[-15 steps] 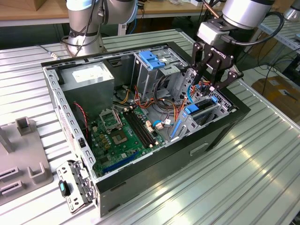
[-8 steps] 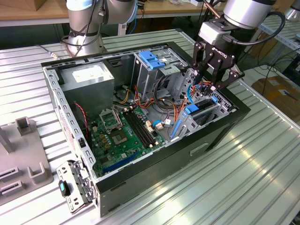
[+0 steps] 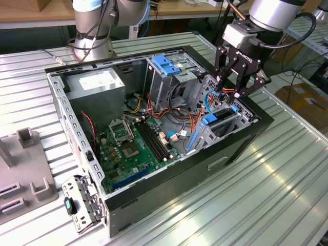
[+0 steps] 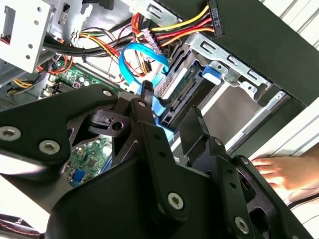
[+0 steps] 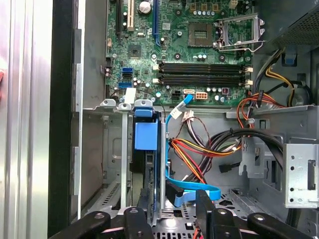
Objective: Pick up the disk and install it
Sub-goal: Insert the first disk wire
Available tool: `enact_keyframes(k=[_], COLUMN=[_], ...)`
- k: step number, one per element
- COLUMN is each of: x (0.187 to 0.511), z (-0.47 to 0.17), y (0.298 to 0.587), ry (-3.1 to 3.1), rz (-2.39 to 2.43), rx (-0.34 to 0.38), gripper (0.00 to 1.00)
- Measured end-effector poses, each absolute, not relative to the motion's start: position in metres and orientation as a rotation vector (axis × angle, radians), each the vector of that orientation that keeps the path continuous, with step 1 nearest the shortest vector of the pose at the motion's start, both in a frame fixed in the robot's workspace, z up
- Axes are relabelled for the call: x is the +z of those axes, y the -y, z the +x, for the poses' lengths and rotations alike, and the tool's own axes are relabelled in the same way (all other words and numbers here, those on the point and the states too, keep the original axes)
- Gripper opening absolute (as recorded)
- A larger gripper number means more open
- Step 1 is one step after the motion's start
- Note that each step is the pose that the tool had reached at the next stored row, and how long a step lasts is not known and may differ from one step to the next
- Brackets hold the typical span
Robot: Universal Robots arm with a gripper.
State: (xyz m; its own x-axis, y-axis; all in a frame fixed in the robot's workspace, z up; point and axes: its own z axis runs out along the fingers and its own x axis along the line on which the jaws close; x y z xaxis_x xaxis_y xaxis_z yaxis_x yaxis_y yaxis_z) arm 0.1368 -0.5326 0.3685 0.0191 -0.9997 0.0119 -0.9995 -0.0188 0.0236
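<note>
Nearest in the exterior view, a ribbed metal worktop (image 3: 266,195) is carrying an open black computer case (image 3: 169,179), with its green motherboard (image 3: 130,148) lying exposed. Further in, toward the exterior view's right, the disk (image 3: 210,121) is standing on edge in a metal drive bay inside the case. The hand (image 3: 231,92) is hovering just above the disk with its fingers spread apart, clamping nothing. Whether a fingertip is touching the disk cannot be told. In the first wrist view a blue cable (image 5: 192,191) is curling beside the bay. Beyond, a grey box (image 3: 97,84) is sitting in the case's far corner, and the arm's base (image 3: 92,31) is standing behind it.
</note>
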Motion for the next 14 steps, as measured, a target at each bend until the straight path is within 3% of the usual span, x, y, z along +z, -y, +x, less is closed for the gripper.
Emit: enact_keyframes(k=[14], x=[0.3655], z=[0.1368], y=[0.5354], ry=[2.182], rz=[2.224], rx=[-0.012], gripper=[0.47])
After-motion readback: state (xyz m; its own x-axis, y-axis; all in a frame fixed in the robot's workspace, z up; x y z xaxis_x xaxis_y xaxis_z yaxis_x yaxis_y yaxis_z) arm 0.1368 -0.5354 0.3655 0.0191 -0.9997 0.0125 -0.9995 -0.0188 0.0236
